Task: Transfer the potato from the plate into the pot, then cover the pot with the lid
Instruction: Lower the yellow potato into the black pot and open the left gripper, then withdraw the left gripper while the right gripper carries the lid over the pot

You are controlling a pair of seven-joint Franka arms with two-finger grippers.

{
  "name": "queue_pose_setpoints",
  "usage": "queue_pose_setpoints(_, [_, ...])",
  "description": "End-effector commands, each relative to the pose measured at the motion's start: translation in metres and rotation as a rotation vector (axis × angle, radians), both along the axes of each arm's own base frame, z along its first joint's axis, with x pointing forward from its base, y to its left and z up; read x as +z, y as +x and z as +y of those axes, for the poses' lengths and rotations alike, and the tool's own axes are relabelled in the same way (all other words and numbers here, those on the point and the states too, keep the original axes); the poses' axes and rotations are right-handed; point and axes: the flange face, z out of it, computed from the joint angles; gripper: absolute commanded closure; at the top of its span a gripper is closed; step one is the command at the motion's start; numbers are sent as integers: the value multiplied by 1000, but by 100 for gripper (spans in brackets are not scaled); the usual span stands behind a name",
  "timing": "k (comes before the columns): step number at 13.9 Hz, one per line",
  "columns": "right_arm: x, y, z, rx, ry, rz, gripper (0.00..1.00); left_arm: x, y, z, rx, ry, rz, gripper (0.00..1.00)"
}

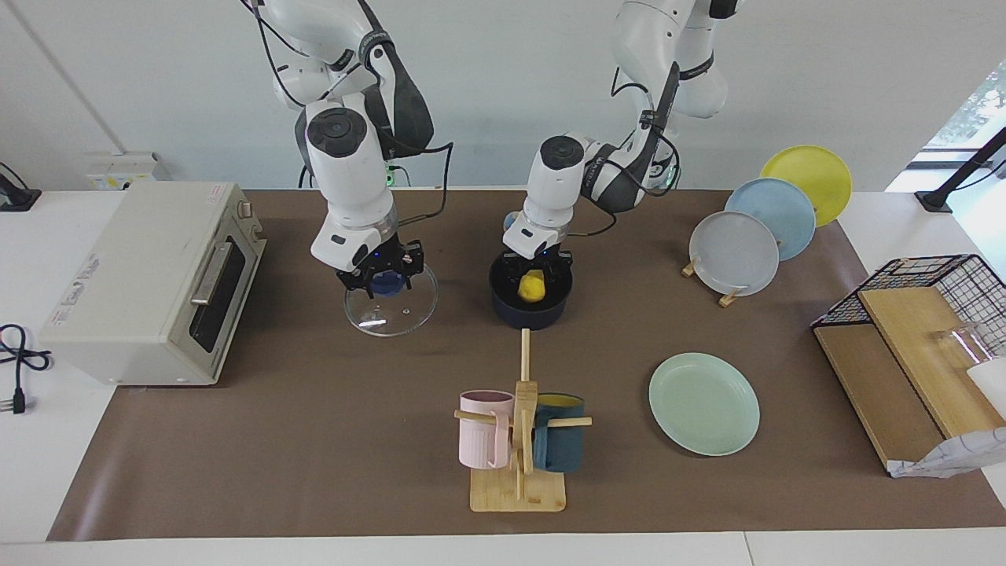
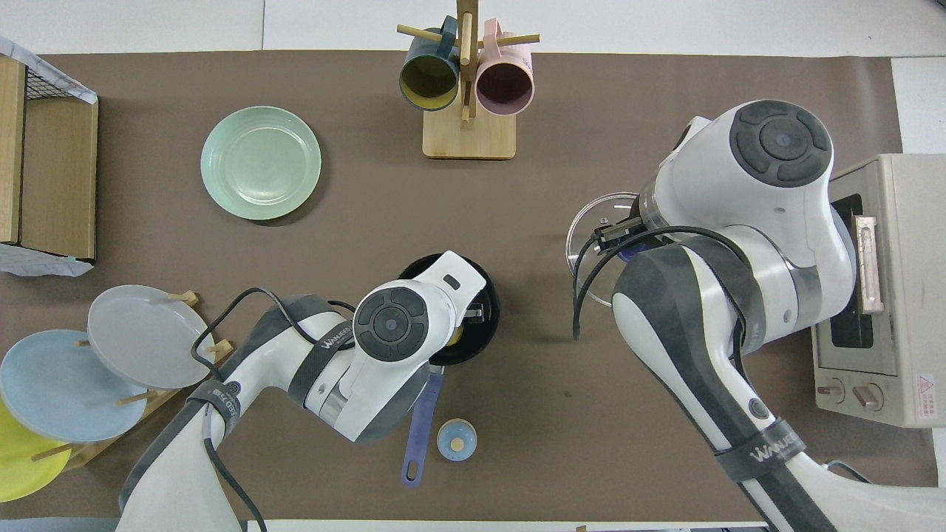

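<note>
potato (image 1: 533,286) in left claw (image 1: 536,277)

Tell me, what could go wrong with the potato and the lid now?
The left gripper is shut on the potato down inside the pot; lifting before it lets go might pull the potato back out. The right gripper holds the lid by its knob; brought across early, the glass could knock the left arm.

Yellow potato (image 1: 533,286) inside navy pot (image 1: 530,310) — glass lid (image 1: 391,308) beside it, mint plate (image 1: 703,403) bare
</note>
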Motion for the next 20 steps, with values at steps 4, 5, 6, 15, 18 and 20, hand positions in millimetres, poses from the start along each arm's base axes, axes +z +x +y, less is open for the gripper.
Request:
queue_pose_setpoints(4, [17,-1,22,-34,21,-8,100,-13,-14,-5,-42,21,-13,100])
queue_pose_setpoints(5, [17,-1,23,-33,21,-7,100,-13,-15,-5,-47,21,-13,78])
queue_pose_setpoints(6, [17,-1,23,-34,22,-10,100,-13,-15,-5,-48,23,-11,1])
queue_pose_setpoints(15, [25,-13,75,-110,50,-19,100,142,58,87,-38,38,1,0])
queue_pose_setpoints(18, [34,-36,149,-183,72,-49,100,232,92,190,-60,-2,42,0])
queue_pose_setpoints(20, [33,-50,201,-206,79,-53,100,263,104,246,-99,4,56,0])
